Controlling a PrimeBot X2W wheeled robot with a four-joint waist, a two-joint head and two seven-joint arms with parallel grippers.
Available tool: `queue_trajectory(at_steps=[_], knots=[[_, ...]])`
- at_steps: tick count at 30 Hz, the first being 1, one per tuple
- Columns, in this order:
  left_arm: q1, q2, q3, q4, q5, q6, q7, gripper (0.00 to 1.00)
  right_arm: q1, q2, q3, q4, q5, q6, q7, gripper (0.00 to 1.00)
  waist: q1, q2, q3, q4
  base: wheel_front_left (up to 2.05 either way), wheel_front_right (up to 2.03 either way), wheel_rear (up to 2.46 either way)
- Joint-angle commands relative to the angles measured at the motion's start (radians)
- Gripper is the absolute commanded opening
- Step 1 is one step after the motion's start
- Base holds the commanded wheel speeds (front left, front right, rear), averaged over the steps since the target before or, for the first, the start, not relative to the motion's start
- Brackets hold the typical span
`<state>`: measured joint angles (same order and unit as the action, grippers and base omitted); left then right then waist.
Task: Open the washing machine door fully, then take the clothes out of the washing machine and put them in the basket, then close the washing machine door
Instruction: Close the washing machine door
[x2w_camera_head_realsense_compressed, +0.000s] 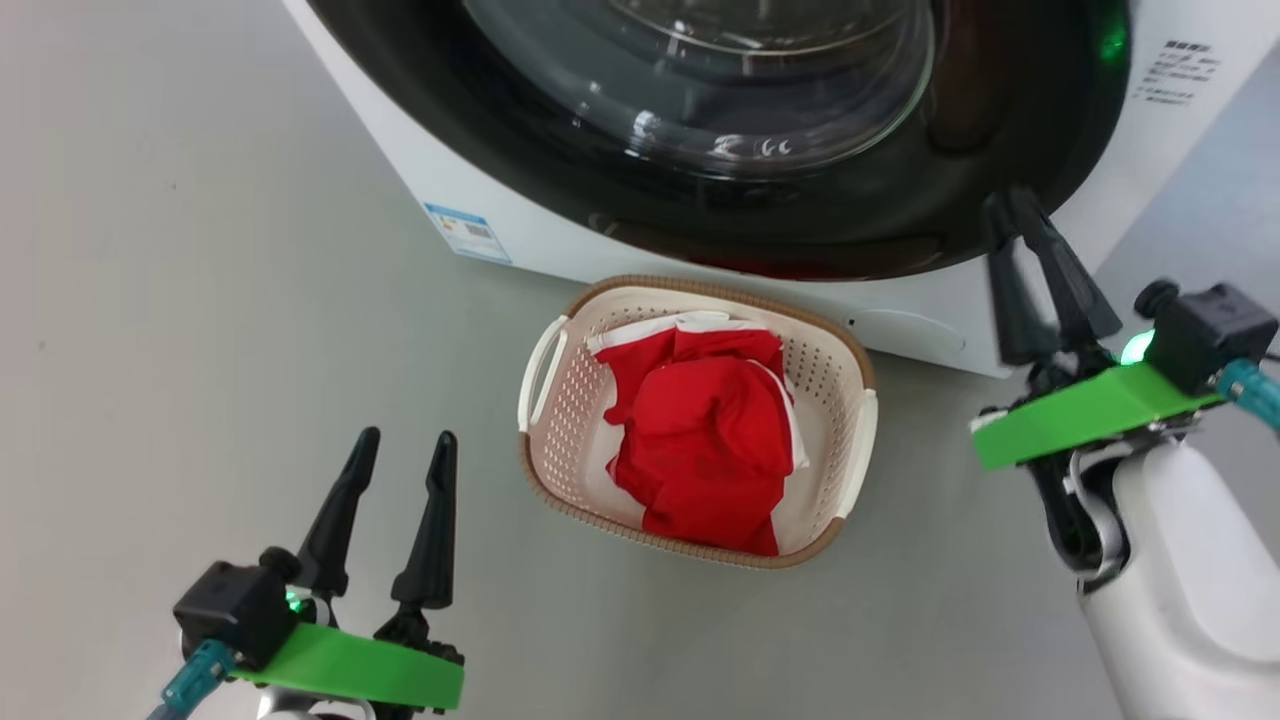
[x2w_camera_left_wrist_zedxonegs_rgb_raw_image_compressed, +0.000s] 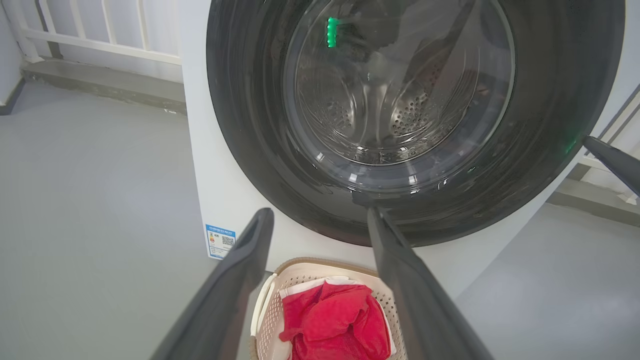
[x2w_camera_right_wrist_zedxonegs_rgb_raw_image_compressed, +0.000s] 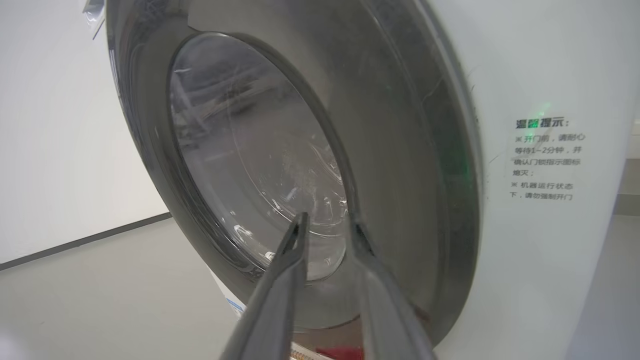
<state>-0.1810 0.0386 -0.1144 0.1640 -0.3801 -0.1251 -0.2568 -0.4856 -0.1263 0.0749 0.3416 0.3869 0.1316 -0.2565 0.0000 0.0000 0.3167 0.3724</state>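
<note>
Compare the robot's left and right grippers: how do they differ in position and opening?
Position: the left gripper hangs over bare floor, left of the basket; the right gripper has its tips at the door, by the lower right of its black ring. Opening: the left gripper is spread wide; the right gripper is narrower, with a small gap showing. Shared: both hold nothing and point towards the machine.

A smooth, pale grey floor (x2w_camera_head_realsense_compressed: 180, 300) is seen throughout, evenly lit and faintly glossy. In the left wrist view, a white railing (x2w_camera_left_wrist_zedxonegs_rgb_raw_image_compressed: 95, 35) is set on a low grey kerb (x2w_camera_left_wrist_zedxonegs_rgb_raw_image_compressed: 100, 87) at the far left. In the right wrist view, a plain white wall (x2w_camera_right_wrist_zedxonegs_rgb_raw_image_compressed: 60, 140) is edged below by a dark skirting strip (x2w_camera_right_wrist_zedxonegs_rgb_raw_image_compressed: 85, 239).
</note>
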Motion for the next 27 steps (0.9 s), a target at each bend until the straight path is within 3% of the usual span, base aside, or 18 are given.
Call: queue_trajectory(at_steps=[1, 27], knots=[[0.018, 0.012, 0.042, -0.016, 0.017, -0.006, -0.005, 1.00, 0.023, 0.011, 0.028, -0.035, 0.013, -0.001, -0.005, 1.00, 0.0000, 0.0000, -0.030, -0.025, 0.00, 0.00, 0.00], [0.095, 0.087, 0.091, 0.010, 0.060, -0.006, -0.005, 1.00, 0.411, 0.051, -0.042, -0.125, 0.019, -0.001, -0.005, 1.00, 0.0000, 0.0000, -0.188, -0.207, 0.00, 0.00, 0.00]])
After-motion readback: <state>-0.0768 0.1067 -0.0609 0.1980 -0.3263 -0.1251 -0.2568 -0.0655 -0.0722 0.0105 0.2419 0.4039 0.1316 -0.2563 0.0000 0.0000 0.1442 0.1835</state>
